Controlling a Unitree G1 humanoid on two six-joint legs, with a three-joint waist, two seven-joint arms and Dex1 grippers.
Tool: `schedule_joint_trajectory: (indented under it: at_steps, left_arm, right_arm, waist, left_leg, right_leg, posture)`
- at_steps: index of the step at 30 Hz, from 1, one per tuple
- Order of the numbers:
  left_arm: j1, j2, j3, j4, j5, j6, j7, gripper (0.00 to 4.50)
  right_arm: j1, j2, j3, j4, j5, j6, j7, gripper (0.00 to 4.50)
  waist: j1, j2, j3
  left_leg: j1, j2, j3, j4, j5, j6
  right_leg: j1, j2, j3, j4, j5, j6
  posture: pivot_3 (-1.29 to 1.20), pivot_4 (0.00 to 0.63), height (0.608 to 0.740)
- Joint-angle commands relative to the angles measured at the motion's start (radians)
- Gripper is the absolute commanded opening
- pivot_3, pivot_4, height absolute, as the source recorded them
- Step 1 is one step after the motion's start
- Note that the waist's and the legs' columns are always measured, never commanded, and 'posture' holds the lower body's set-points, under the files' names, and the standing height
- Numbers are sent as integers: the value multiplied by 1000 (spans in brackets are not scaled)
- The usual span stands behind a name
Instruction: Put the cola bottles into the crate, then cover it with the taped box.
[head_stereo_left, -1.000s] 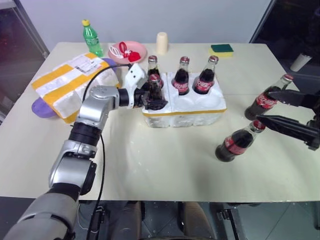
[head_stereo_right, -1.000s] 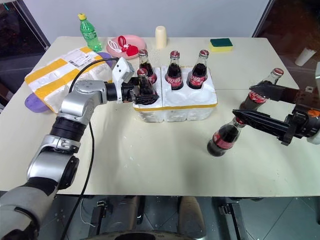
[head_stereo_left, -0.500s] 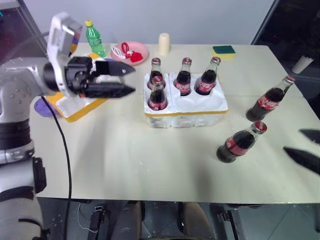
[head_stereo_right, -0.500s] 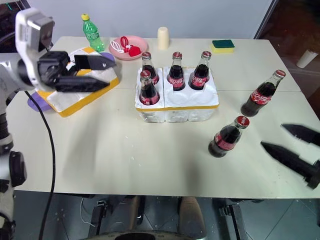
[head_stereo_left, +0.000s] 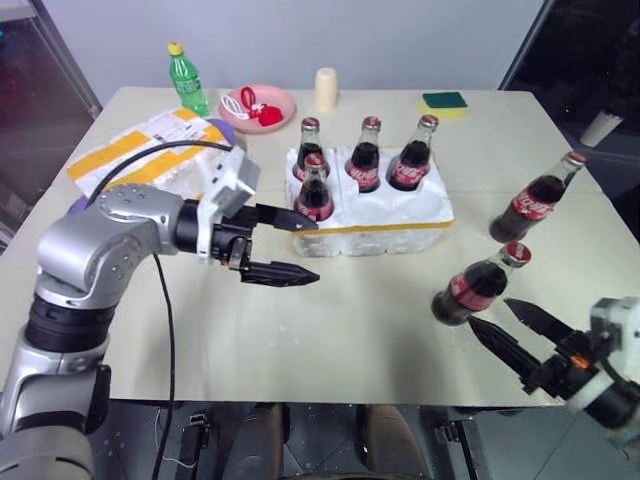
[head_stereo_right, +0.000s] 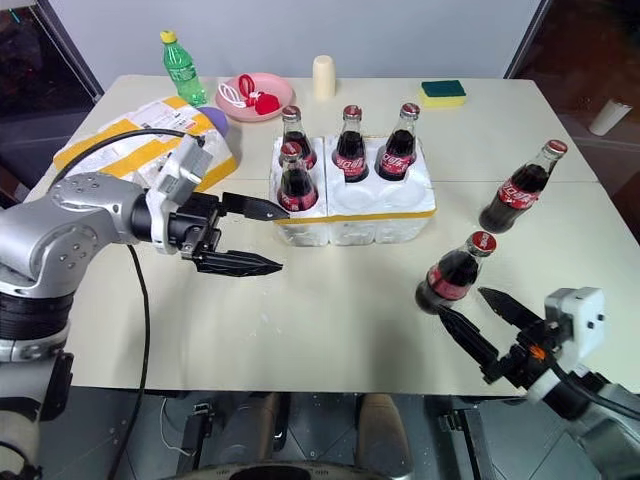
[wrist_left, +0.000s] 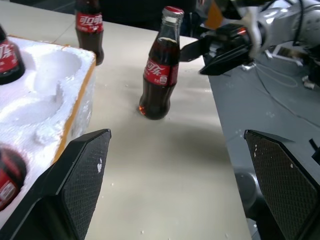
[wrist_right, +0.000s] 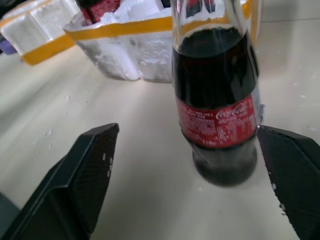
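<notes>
Four cola bottles stand in the crate (head_stereo_left: 372, 215): three along the far row and one (head_stereo_left: 314, 189) in the near-left socket, with two near sockets showing bare foam. We see two more bottles upright on the table (head_stereo_left: 300, 330) to the crate's right, one farther back (head_stereo_left: 535, 200) and one nearer (head_stereo_left: 478, 287). Our left gripper (head_stereo_left: 300, 247) hangs just in front of the crate's left end, fingers spread wide and holding nothing. Our right gripper (head_stereo_left: 508, 326) sits low at the table's near-right edge, fingers also wide apart and empty, the nearer loose bottle (wrist_right: 217, 95) just ahead of its tips. Beyond the left arm lies the taped box (head_stereo_left: 140, 160), left of the crate.
</notes>
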Motion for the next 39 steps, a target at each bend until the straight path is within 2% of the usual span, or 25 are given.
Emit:
schedule_joint_trajectory:
  at_steps: [1, 4, 8, 19, 20, 23, 26, 29, 32, 36, 39]
  left_arm:
    - [-9, 0, -1, -19, 7, -26, 7, 4466]
    - [-14, -3, -5, -16, 16, -41, 7, 4466]
    - [-30, -8, 12, -17, 4, -33, 20, 4466]
    - [-35, -27, 14, -1, 12, -46, 44, 4466]
    - [-35, -30, 14, 3, 15, -49, 47, 4500]
    - [-33, -36, 17, 10, 20, -52, 59, 4500]
    - [-18, -28, 36, 13, 17, -50, 80, 4500]
    - [4, -5, 76, 19, 20, -51, 108, 4500]
    - [22, 16, 124, 22, 15, -46, 142, 4500]
    - [57, 40, 178, 2, 2, -41, 183, 4500]
    - [73, 39, 188, -15, 3, -47, 211, 4500]
  right_arm:
    - [-38, -8, 49, 35, -23, -50, -16, 4500]
    - [-94, -22, 99, 99, -70, -68, -44, 4500]
    - [-130, -25, 106, 148, -80, -81, -71, 4500]
    - [-250, -47, 196, 265, -93, -110, -35, 4500]
    - [-256, -50, 195, 267, -88, -111, -31, 3945]
    - [-268, -70, 156, 235, -20, -100, -7, 2851]
    - [-319, -133, 94, 186, 152, -57, 17, 2846]
    - [-453, -228, 99, 192, 270, -18, 5, 2846]
    - [-652, -290, 180, 266, 281, 11, -27, 2846]
    - [-986, -266, 384, 450, 140, 18, -60, 2846]
    - [-1150, -209, 512, 596, 16, -9, -42, 2846]
  waist:
    - [0, 0, 0]
    - [-3, 0, 0]
    - [2, 0, 0]
    - [-2, 0, 0]
    - [-1, 0, 0]
    - [1, 0, 0]
    - [-1, 2, 1]
    - [-15, 5, 3]
    - [-18, 4, 3]
    - [-13, 4, 3]
    - [-3, 3, 4]
  left_leg:
    - [0, 0, 0, 0, 0, 0]
    - [1, 0, 0, 0, 0, 0]
    - [1, 0, 0, -1, 0, 0]
    - [2, 0, 0, 0, 0, 0]
    - [2, 0, 0, 0, 0, 0]
    - [2, 0, 0, 0, 0, 0]
    - [2, 0, 0, -1, 0, 0]
    - [2, 0, 1, 0, 0, 0]
    - [4, 0, 1, -1, 0, 0]
    - [4, 0, 1, -1, 0, 0]
    - [3, 0, 1, -1, 0, 0]
  right_leg:
    - [0, 0, 0, 0, 0, 0]
    - [0, 0, 0, 0, 0, 0]
    - [0, 0, 0, 1, 0, 0]
    - [1, 1, 0, 1, 0, 0]
    - [1, 1, 0, 1, 0, 0]
    - [1, 1, 0, 1, 0, 0]
    - [1, 1, 0, 1, 0, 1]
    - [0, 1, 2, 2, 0, 1]
    - [-1, 1, 2, 5, 0, 1]
    - [-2, 2, 3, 7, -1, 2]
    - [-3, 2, 2, 7, -1, 2]
  posture:
    - [0, 150, 739]
    - [0, 150, 739]
    - [0, 150, 739]
    - [0, 150, 739]
    - [0, 150, 739]
    - [0, 150, 739]
    - [0, 150, 739]
    - [0, 150, 739]
    - [0, 150, 739]
    - [0, 150, 739]
    - [0, 150, 739]
